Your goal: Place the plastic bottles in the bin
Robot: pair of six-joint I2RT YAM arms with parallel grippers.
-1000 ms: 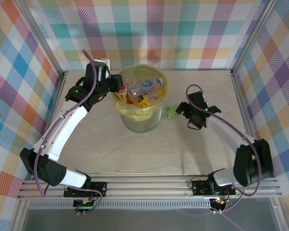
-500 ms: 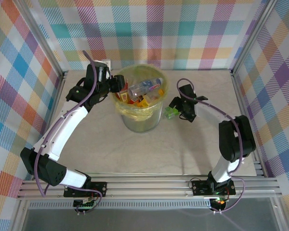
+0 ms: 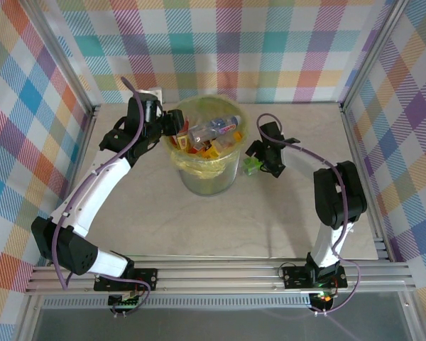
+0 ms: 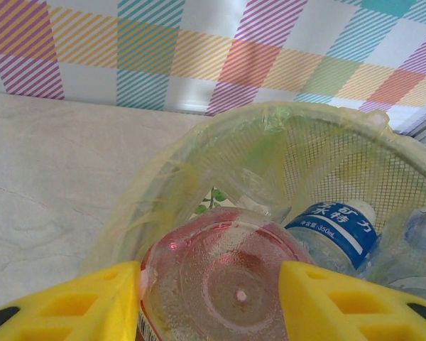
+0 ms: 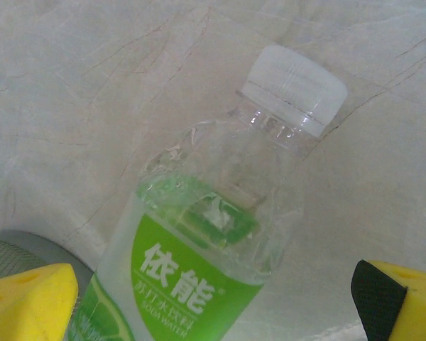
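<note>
Setting: pale marbled tabletop inside plaid walls, round grey-green bin with yellow-green liner as the landmark.
Left gripper: over the bin's rim, part open above a clear red-tinted plastic bottle; I'd say it holds nothing.
Right gripper: wide open, straddling a green-label, white-capped clear bottle lying right of the bin.
Next: probably close, lift, carry over.
</note>
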